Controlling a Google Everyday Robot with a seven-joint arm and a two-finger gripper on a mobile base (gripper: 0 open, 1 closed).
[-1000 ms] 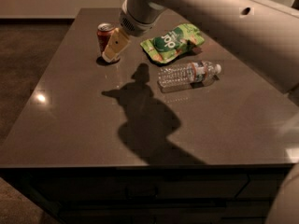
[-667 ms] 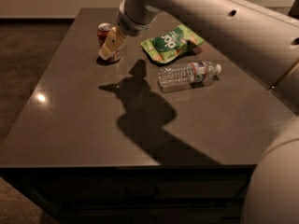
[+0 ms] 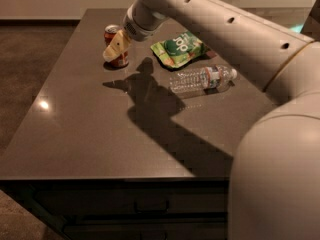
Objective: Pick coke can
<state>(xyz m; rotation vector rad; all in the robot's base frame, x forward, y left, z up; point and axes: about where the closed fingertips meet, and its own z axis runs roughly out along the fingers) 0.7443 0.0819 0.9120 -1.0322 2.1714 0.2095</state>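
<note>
The coke can, red-orange with a silver top rim, stands upright near the far left part of the dark table. My gripper reaches down from the white arm and is still in the air short of the can, open, its cream-coloured fingers covering the can's middle. Only the can's top and bottom edge show around the fingers.
A green snack bag lies right of the can. A clear plastic water bottle lies on its side in front of the bag. My white arm crosses the upper right of the view. The table's left edge drops to carpet.
The arm has swung further forward and now fills more of the right side. The gripper has moved down toward the can, which has not moved.
</note>
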